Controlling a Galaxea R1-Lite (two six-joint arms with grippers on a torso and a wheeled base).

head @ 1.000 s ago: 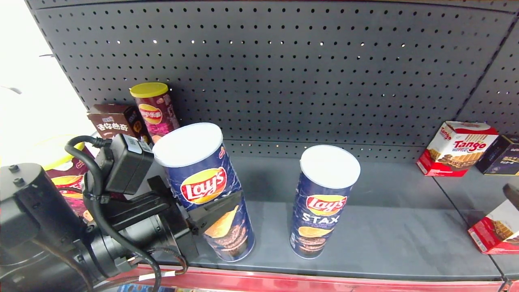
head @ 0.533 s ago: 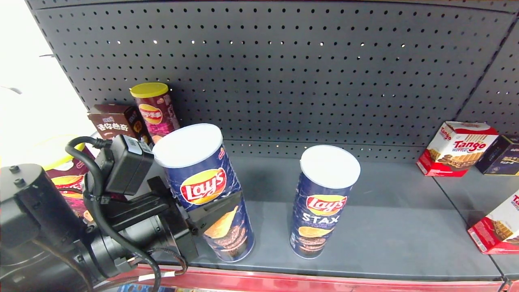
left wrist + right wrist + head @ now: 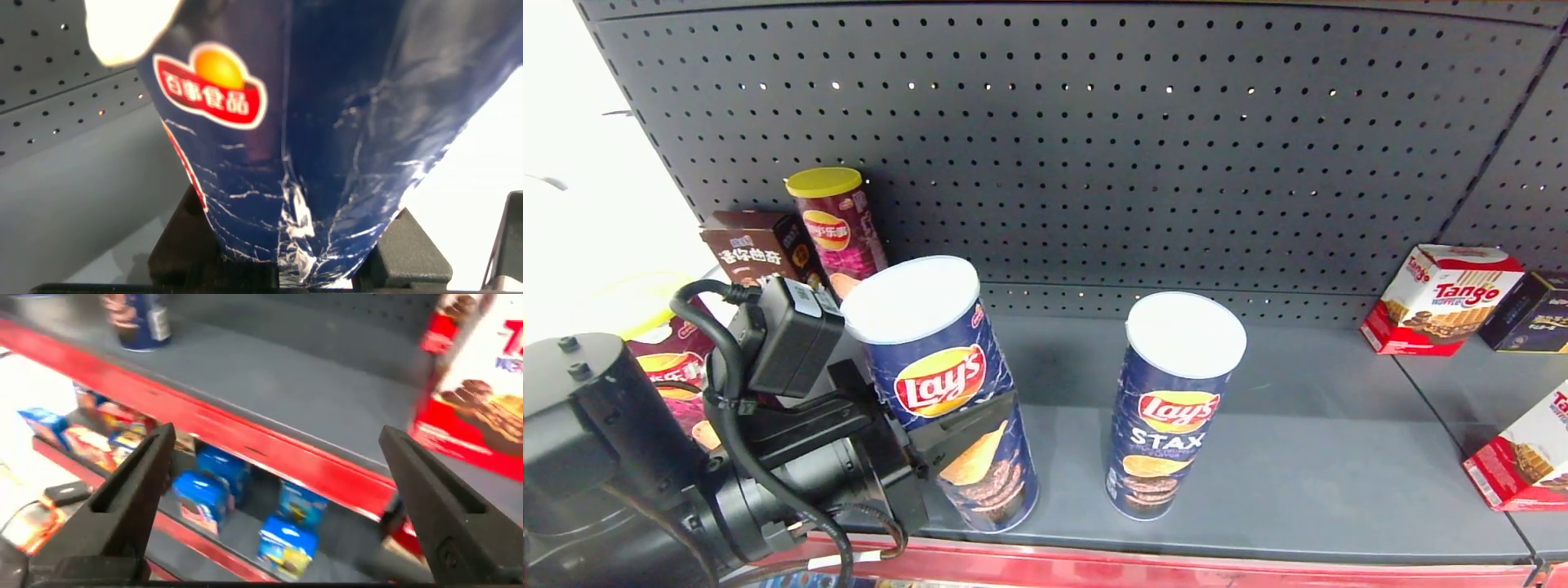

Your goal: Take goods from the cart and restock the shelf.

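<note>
My left gripper [image 3: 913,412] is shut on a blue chip can with a white lid [image 3: 947,384], held leaning slightly at the front left of the grey shelf [image 3: 1298,482]. In the left wrist view the can [image 3: 327,122] rises between the two black fingers [image 3: 189,249]. Whether its base touches the shelf I cannot tell. A second, matching blue can [image 3: 1172,408] stands upright to its right, a gap between them. My right gripper [image 3: 286,506] is open with nothing in it, in front of the shelf's red front edge [image 3: 270,433].
A maroon can with a yellow lid [image 3: 837,220] and a brown box [image 3: 756,245] stand at the back left by the pegboard. Red wafer boxes [image 3: 1445,298] [image 3: 1523,457] sit to the right. Blue packs [image 3: 286,539] lie on the lower shelf.
My left gripper has shifted slightly right and down with the blue can. A dark shape at the head view's right edge has left the picture.
</note>
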